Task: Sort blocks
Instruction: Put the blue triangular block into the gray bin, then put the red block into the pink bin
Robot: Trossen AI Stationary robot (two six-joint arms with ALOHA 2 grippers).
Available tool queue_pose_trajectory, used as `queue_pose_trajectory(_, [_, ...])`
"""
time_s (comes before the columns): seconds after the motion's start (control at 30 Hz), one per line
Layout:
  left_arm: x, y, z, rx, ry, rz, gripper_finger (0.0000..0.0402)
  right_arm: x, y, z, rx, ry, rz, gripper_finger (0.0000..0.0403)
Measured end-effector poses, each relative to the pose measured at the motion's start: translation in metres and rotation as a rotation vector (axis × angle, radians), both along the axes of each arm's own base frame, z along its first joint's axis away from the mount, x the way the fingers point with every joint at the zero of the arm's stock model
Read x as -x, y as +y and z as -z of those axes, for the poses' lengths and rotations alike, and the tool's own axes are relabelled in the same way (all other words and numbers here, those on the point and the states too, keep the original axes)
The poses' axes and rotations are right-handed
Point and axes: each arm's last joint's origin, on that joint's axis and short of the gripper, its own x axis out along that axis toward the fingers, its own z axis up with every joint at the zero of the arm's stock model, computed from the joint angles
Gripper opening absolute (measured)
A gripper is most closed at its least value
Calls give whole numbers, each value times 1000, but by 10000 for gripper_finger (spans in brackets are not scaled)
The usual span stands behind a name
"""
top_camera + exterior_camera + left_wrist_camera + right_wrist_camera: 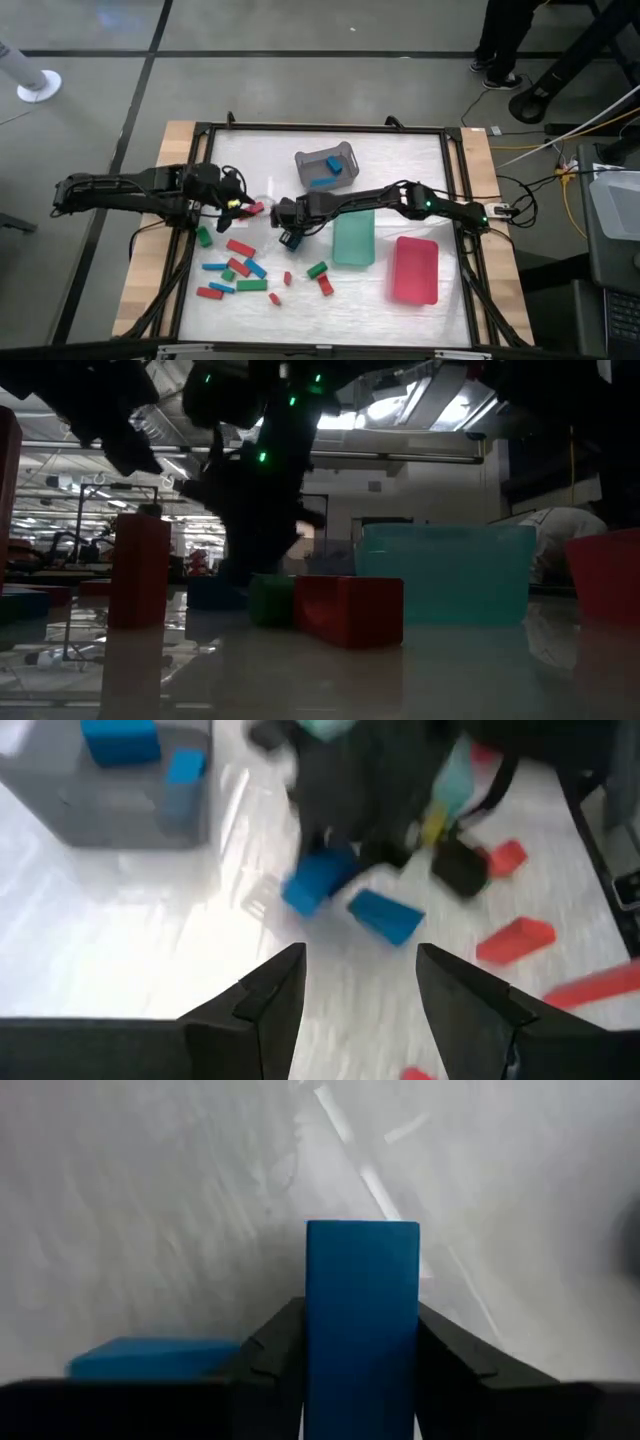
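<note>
My right gripper is shut on a blue block near the table's middle, left of the green tray. A second blue block lies flat on the table beside it. My left gripper is open and empty above the table's left part, facing the right gripper, with a red block close by. Red, green and blue blocks lie scattered toward the near edge. The grey basket holds blue blocks. My right gripper pinches the blue block between its two fingers, which lie on the block's two long sides. The block's free end sticks out beyond the fingertips toward the table. The fingers come from above, pointing down. Whether the block touches the table I cannot tell.
The red tray lies right of the green tray, toward the near right. The basket stands at the far middle. Loose blocks crowd the near-left area; bare table surface lies between the basket and the trays. A person's legs stand beyond the far edge.
</note>
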Motion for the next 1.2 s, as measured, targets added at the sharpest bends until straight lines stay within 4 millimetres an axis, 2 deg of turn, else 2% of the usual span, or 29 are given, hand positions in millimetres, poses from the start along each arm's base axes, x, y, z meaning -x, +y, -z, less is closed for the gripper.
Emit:
queue_pose_trajectory(0.13, [1,-2,11,38,39,-9,180,11,-13,-34,50,-10,4,130])
queue_pose_trajectory(0.3, [2,-4,27,83,81,-35,180,32,-40,-70,165,22,72,136])
queue_pose_trajectory(0.4, [3,-4,36,99,105,-60,180,42,-60,-83,226,52,126,148])
queue_pose_trajectory(0.57, [6,-3,50,88,151,-119,180,46,-96,-83,292,97,123,155])
queue_pose_trajectory(0.77, [7,-1,59,60,155,-186,180,48,-127,-73,234,115,148,158])
queue_pose_trajectory(1.03, [9,-1,75,52,162,-194,180,49,-146,-66,136,115,151,162])
queue_pose_trajectory(1.2, [12,2,84,-52,188,-221,180,49,-145,-66,132,117,129,187])
